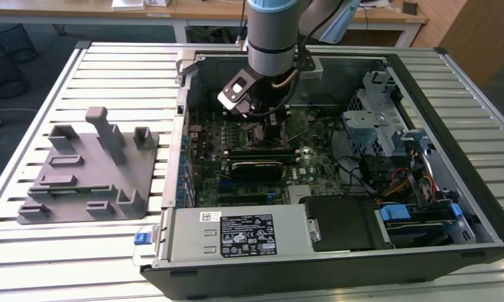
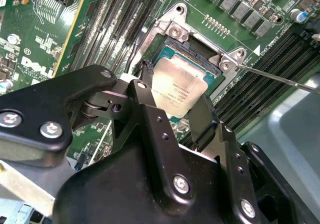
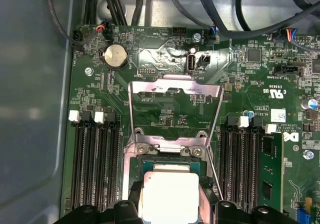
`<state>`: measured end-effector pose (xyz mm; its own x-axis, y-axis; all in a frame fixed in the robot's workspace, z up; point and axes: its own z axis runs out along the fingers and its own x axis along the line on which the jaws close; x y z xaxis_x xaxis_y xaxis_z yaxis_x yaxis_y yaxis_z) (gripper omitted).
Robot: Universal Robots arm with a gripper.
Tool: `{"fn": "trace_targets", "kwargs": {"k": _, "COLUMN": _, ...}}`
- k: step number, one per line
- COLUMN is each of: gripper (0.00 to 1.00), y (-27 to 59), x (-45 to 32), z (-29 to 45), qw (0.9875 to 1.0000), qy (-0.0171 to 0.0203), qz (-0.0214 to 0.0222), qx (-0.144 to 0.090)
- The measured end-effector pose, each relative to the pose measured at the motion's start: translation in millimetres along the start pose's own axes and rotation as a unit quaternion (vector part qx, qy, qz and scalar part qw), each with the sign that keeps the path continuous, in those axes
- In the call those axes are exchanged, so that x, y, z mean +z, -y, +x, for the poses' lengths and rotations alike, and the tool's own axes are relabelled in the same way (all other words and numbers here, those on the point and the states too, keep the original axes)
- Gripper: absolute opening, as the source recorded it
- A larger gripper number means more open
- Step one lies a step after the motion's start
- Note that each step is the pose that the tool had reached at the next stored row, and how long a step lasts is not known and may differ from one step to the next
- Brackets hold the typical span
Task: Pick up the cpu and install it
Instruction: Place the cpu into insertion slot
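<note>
The cpu [image 2: 182, 84] is a flat square chip with a silver top, and my gripper [image 2: 175, 103] is shut on its two opposite edges. It hangs slightly tilted just above the black-framed socket [image 2: 197, 49] on the green motherboard. In the first wrist view the cpu [image 3: 167, 196] sits over the socket [image 3: 167, 160], with a black finger [image 3: 131, 206] on each side. The socket's metal load plate [image 3: 175, 90] is swung open and its thin lever [image 2: 280, 78] sticks out sideways. In the exterior view my gripper [image 1: 267, 121] reaches down into the open computer case [image 1: 420, 69].
Memory slots [image 3: 92, 164] flank the socket on both sides, and one stick [image 3: 270, 169] is fitted. Black cables [image 3: 210, 14] cross the case wall. A power supply [image 1: 235, 236] and drive cage [image 1: 377, 119] fill the case. A grey fixture [image 1: 84, 170] stands on the slatted table at the exterior view's left.
</note>
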<state>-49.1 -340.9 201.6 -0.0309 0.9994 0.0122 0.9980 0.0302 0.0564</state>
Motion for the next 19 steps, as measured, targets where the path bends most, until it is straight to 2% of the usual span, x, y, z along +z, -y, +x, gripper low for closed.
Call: {"fn": "trace_targets", "kwargs": {"k": 19, "gripper": 0.53, "y": 0.5, "x": 7.8, "z": -0.2, "qw": 1.0, "qy": 0.0001, "qz": 0.0002, "qx": -0.002}}
